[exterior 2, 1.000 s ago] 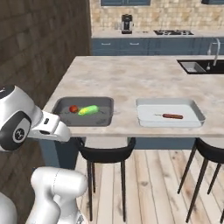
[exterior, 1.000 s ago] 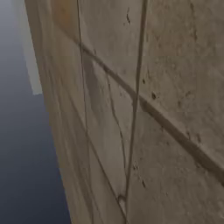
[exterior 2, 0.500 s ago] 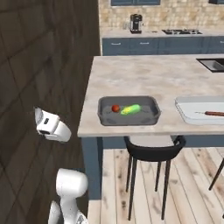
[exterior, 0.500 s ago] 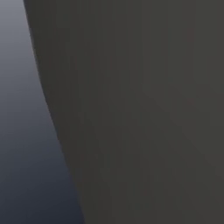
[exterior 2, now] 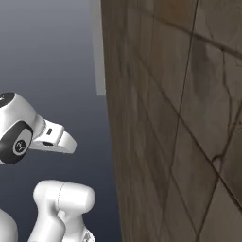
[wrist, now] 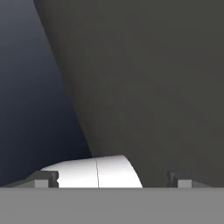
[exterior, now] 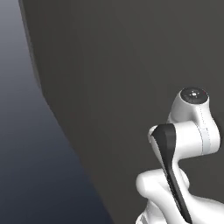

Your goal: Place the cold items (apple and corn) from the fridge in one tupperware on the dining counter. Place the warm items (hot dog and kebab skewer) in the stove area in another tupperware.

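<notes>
1. Two-finger dark-tipped claw (wrist: pixel 111 178): jaws spread wide, nothing between them. Tips sit at the two bottom corners of the hand view, with a flat dark grey wall surface (wrist: pixel 153 87), a blue-grey background on the left and part of a white arm link in view.
2. White Franka arm (exterior: pixel 188 144) is folded up close to the base. My read: that is a tucked carry posture for driving, not a reach.
3. Right base view: the arm's elbow and link (exterior 2: pixel 28 134) sit just beside a tan stone-tile wall (exterior 2: pixel 179 118) (close, but apparently not touching).
4. Left base view looks at the same kind of dark grey panel, with a blue-grey background (exterior: pixel 26 131) to its left.
5. Task items (apple, corn, hot dog, kebab skewer, both tupperwares): cannot tell where they are from these frames.
6. Judgement: in transit, empty-handed, between pickup and drop-off spots. Risk is clipping the wall while turning.
</notes>
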